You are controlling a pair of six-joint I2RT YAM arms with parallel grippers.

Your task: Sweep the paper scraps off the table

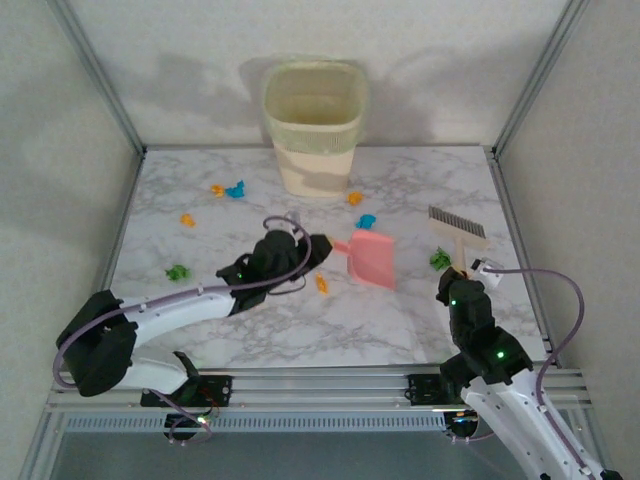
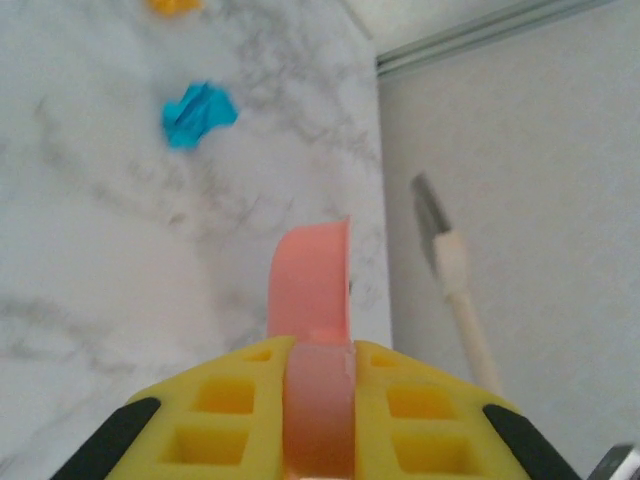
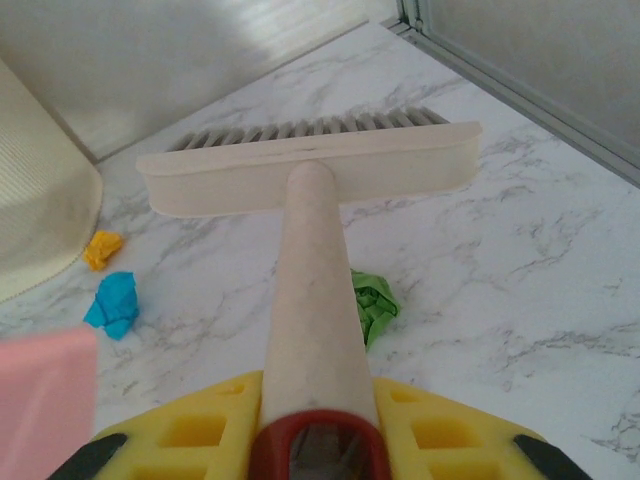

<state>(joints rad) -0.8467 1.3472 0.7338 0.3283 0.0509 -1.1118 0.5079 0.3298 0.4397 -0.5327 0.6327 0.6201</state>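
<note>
Paper scraps lie scattered on the marble table: orange and blue ones at the back left, a green one at the left, an orange one by the dustpan, a blue one behind it. My left gripper is shut on the handle of the pink dustpan, seen close up between the yellow fingers. My right gripper is shut on the handle of the cream brush. A green scrap lies just right of that handle.
A cream waste bin stands at the back centre of the table. Aluminium frame rails edge the table on the right and front. Another orange scrap sits near the bin's base.
</note>
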